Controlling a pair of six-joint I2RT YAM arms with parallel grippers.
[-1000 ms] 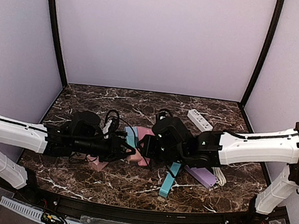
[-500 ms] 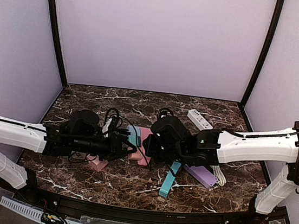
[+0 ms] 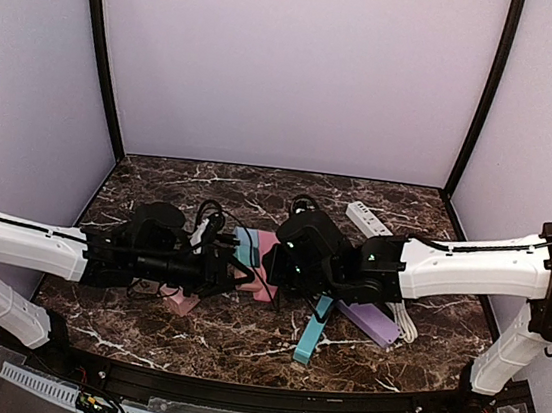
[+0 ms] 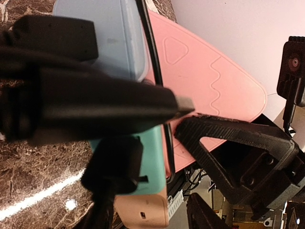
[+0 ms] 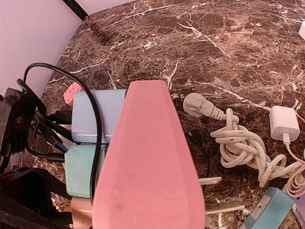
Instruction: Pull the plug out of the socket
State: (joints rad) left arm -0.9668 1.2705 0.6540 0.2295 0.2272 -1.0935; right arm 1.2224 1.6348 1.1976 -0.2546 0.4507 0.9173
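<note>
Dark marble worktop [image 3: 240, 338], lilac walls. Right hand [image 3: 271, 266] clamped on the raised pink socket strip [image 5: 143, 167]; left hand apart or together, can't tell, near the black plug [image 4: 114, 167] on the teal strip [image 4: 152, 162]. Risk: a sideways tug on the black cable [image 5: 97, 129] drags the strips.

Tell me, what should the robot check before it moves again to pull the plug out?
1. The right gripper holds the pink power strip: ok, the strip fills its wrist view.
2. The left gripper grips the black plug: cannot tell, nor whether its fingers are apart or together.
3. The black plug is out of its socket: cannot tell, too blurred and covered.
4. The black cable runs clear of the left fingers: cannot tell.
5. The white cable coil and white charger lie away from the strip: ok.
</note>
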